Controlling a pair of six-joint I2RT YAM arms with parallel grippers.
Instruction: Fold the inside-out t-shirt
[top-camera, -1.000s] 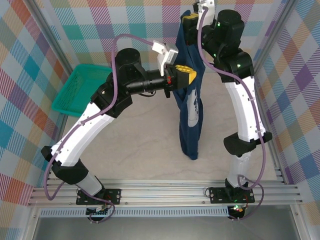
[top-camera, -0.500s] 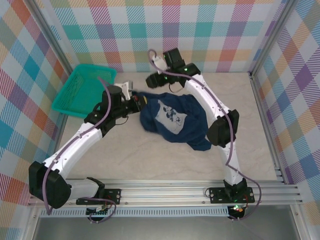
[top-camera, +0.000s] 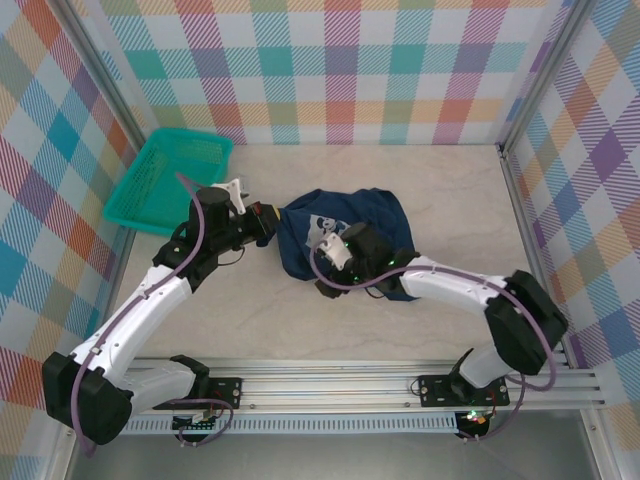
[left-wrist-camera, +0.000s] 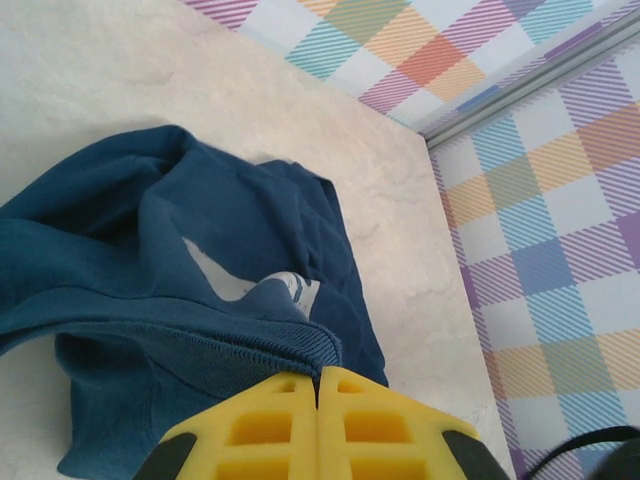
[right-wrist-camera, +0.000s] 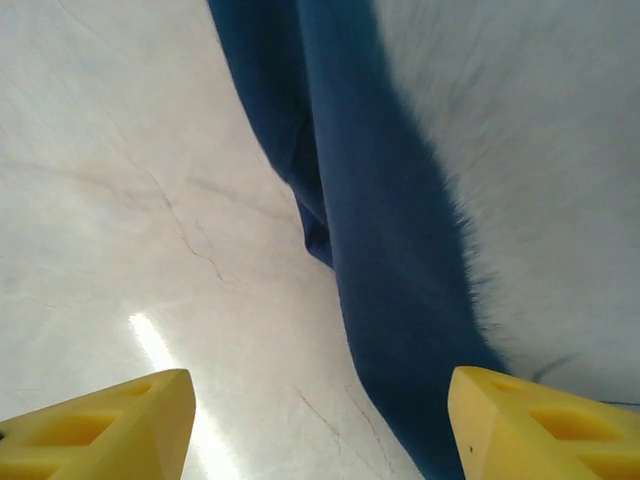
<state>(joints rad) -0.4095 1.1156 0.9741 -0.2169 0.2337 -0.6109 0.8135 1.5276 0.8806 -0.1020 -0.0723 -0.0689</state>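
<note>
From above, the shirt (top-camera: 370, 215) lies bunched mid-surface, the left gripper (top-camera: 268, 216) at its left side and the right gripper (top-camera: 335, 250) over it. Left wrist: jaws clenched on the shirt's ribbed edge. Right wrist: jaws spread, empty, above the shirt.

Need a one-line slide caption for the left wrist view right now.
Left gripper shut on the ribbed edge of the crumpled navy t-shirt lying on the table.

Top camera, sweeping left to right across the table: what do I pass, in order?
Teal basket → left fingers, pinching the shirt's left edge → navy t-shirt → right arm's elbow.
</note>
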